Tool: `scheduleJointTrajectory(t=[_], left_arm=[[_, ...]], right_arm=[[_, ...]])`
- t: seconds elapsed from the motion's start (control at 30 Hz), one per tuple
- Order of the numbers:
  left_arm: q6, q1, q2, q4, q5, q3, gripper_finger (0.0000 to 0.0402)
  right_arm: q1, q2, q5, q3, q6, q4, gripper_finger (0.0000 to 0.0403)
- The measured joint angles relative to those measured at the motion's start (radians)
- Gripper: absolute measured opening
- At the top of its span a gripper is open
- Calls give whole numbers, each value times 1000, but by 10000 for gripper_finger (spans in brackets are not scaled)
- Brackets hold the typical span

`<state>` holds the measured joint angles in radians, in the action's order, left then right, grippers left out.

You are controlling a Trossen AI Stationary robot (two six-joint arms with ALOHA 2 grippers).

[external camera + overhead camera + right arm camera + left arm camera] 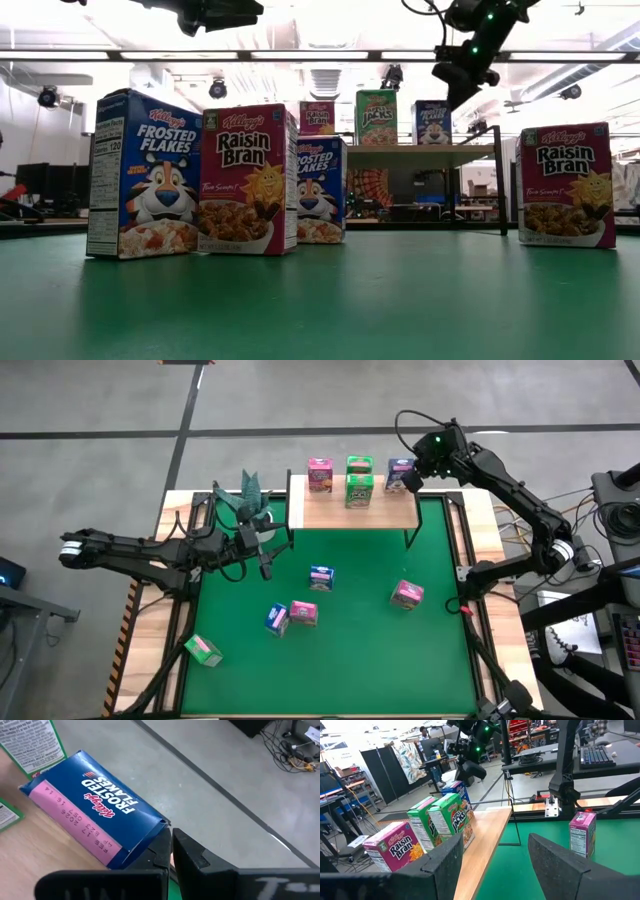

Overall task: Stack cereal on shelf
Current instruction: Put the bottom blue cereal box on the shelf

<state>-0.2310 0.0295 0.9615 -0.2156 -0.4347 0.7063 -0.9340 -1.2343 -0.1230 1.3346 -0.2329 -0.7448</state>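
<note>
The left tool (pixel 262 556) hovered above the green mat (pixel 350 660) near the table's (pixel 150 660) left side, its two fingers (pixel 555 865) spread apart with nothing between them. Below it on the mat lay a green box (pixel 203 650) near the left edge, then a blue box (pixel 277 620) touching a pink box (pixel 303 613), another blue box (pixel 321 577) nearer the shelf, and a second pink box (pixel 406 595) well to the right. The shelf (pixel 330 515) carried, left to right, a pink box (pixel 320 474), two green boxes (pixel 359 480) one in front of the other, and a blue Frosted Flakes box (pixel 399 473) at its right end. The right tool (pixel 412 480) hung just beside that blue box, fingers pressed together, gripping nothing.
</note>
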Motion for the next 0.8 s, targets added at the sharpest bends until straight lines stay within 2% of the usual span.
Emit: scheduleJointTrajectory(t=[0.63, 0.8], left_arm=[[0, 0, 0, 0, 0, 0, 207], [0, 0, 0, 0, 0, 0, 207]], right_arm=[[0, 2, 37, -3, 30, -4, 9], [2, 23, 34, 40, 63, -49, 9]])
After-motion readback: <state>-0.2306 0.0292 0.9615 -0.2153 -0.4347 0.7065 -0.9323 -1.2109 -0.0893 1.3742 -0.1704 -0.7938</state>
